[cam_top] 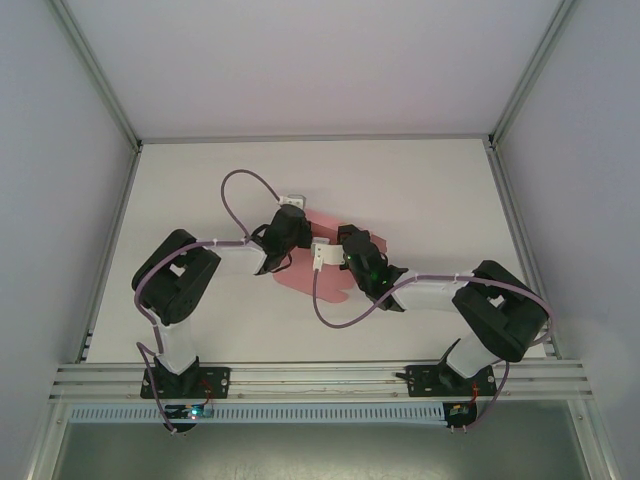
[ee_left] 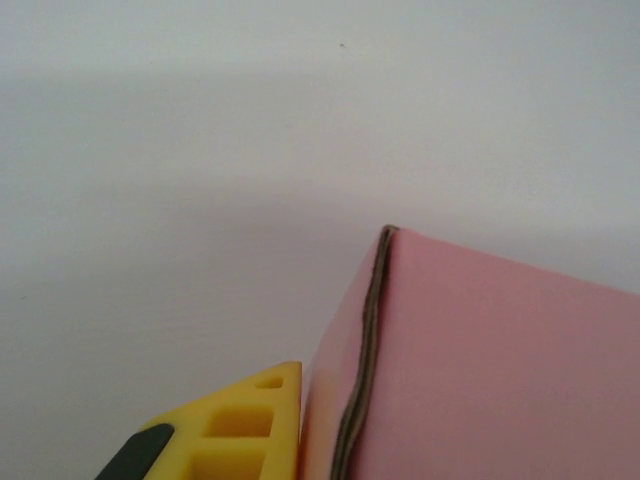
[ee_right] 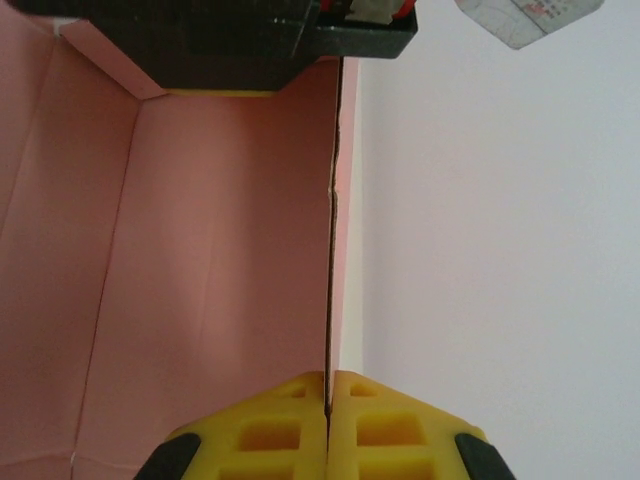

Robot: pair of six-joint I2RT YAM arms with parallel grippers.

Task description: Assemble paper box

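The pink paper box [cam_top: 298,280] lies partly folded at the middle of the table, with both grippers over it. In the right wrist view its inner walls [ee_right: 220,250] stand up, and my right gripper [ee_right: 328,385] is shut on the thin edge of one upright wall. My left gripper [ee_right: 220,45] holds the far wall from above. In the left wrist view one yellow finger [ee_left: 250,420] presses flat against the pink box [ee_left: 500,370]; the other finger is hidden behind the card. From above, the left gripper [cam_top: 290,232] and right gripper [cam_top: 350,250] sit close together.
The white table [cam_top: 430,190] has bare room on all sides of the box. Metal frame posts [cam_top: 110,200] run along its left and right edges, and a rail [cam_top: 320,378] crosses the front by the arm bases. Purple cables [cam_top: 245,180] loop off both arms.
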